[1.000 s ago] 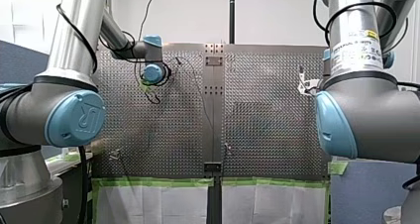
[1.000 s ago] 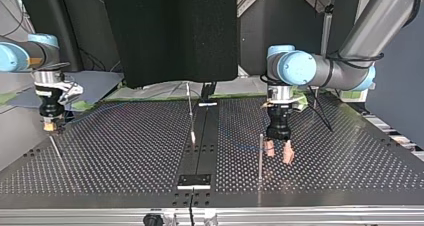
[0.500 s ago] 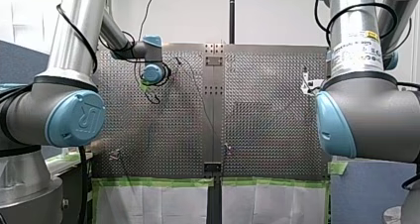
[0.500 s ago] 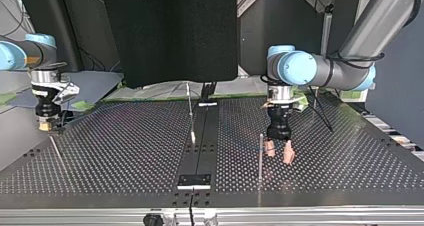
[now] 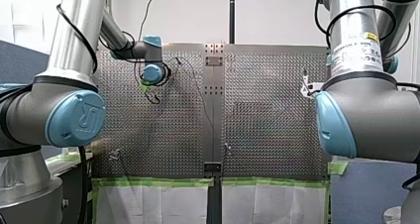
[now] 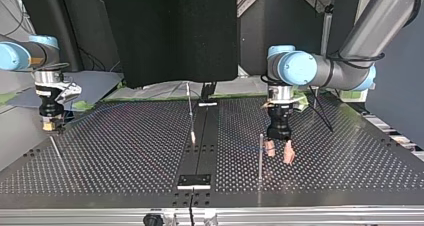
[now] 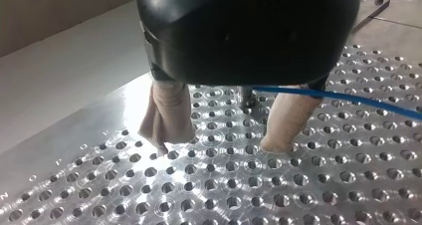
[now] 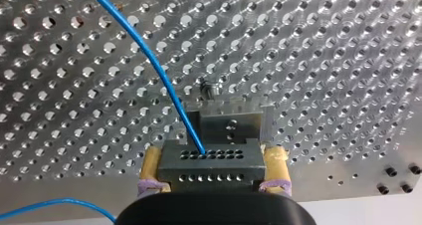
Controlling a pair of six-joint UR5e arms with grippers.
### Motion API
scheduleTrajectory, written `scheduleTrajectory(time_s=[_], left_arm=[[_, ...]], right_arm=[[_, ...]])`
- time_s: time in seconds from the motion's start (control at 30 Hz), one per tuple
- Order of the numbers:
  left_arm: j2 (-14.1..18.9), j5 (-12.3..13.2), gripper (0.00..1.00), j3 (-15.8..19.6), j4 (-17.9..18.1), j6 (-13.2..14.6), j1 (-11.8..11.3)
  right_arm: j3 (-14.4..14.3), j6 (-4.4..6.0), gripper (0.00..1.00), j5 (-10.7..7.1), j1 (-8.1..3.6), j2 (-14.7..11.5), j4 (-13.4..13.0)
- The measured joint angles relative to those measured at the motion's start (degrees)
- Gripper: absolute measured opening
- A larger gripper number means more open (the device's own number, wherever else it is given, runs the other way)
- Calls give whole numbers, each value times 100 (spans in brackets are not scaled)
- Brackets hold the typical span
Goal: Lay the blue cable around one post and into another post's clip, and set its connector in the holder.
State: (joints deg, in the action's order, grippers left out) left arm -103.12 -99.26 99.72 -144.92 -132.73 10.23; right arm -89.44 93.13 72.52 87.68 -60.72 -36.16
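My left gripper (image 6: 279, 154) points straight down over the worktop (image 6: 125, 151), fingers apart; my right gripper (image 8: 211, 158) is vertical too, fingers clamped on the connector (image 8: 214, 169).

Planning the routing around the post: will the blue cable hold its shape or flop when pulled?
Probably floppy: the blue cable is thin and bends in a loose curve away from the connector in my right gripper. Likely light too, being so thin.

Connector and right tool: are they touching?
Touching. The right wrist view shows the connector clamped in the right tool, a pad pressed against each end.
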Motion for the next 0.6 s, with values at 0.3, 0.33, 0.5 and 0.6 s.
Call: scheduleTrajectory(time_s=[0.3,0.33,0.5,0.6], left_arm=[[1,1,98,1,6,1,-5],[0,2,98,1,6,1,-6],[0,0,98,1,6,4,-9],[1,0,98,0,6,8,-9]], right_arm=[[7,151,18,-134,68,0,-10],[7,165,18,-174,78,1,-9],[17,220,18,-251,82,-4,-7],[36,252,18,-259,74,-9,3]])
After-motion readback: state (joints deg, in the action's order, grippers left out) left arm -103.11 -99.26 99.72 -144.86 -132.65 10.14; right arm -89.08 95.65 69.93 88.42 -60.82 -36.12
